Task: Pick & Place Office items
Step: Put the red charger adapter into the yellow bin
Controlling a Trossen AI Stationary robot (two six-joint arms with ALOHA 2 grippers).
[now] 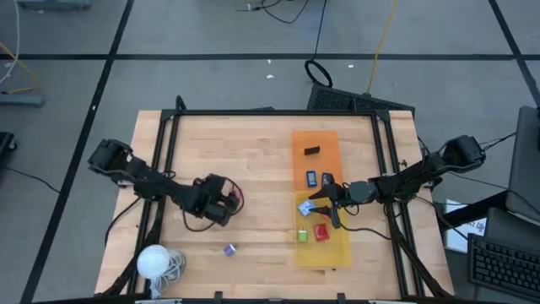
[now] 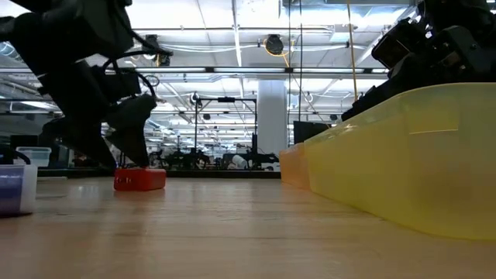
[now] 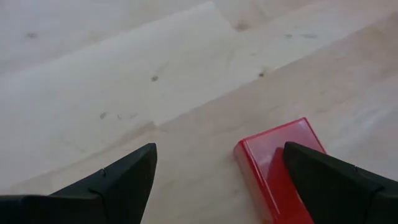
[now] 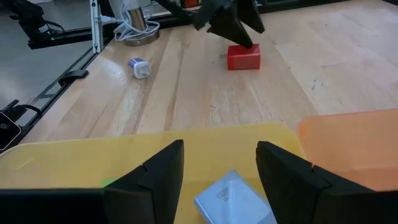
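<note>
Left wrist view: red block (image 3: 280, 165) partly under one finger (image 3: 336, 183).

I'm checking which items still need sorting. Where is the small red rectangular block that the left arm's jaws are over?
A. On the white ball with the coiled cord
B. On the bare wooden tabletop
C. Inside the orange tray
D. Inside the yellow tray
B: the small red rectangular block lies on the bare wooden tabletop under the open left gripper, well away from the yellow tray in the right wrist view.
</note>
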